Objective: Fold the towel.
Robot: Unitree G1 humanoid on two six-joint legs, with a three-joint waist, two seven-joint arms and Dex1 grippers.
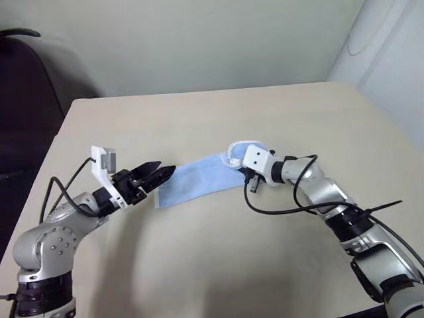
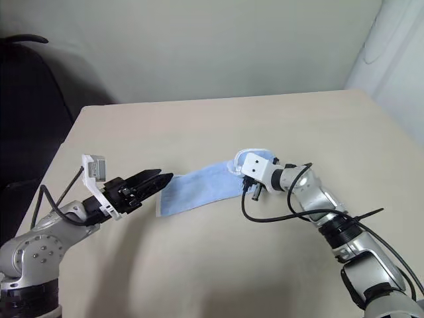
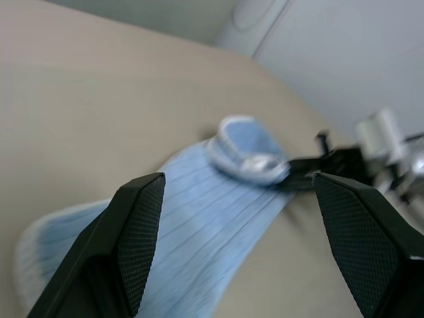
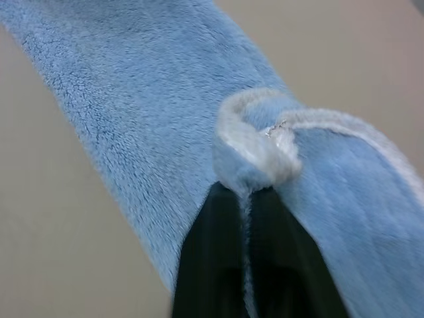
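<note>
Towel (image 1: 195, 180) lies as narrow doubled strip mid-desk (image 1: 199, 112), approx half folded: right gripper (image 4: 246, 199) jaws pinch far-end hem, left gripper (image 3: 235, 199) jaws wide, empty; crosswise fold left

Light-blue towel (image 1: 199, 182), white edging; beige table (image 1: 199, 119)

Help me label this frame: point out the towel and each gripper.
towel (image 1: 195, 182): left eye view, flat middle.
left gripper (image 1: 159, 173): left eye view, between fingertips.
right gripper (image 4: 246, 192): right wrist view, between fingertips.
</note>
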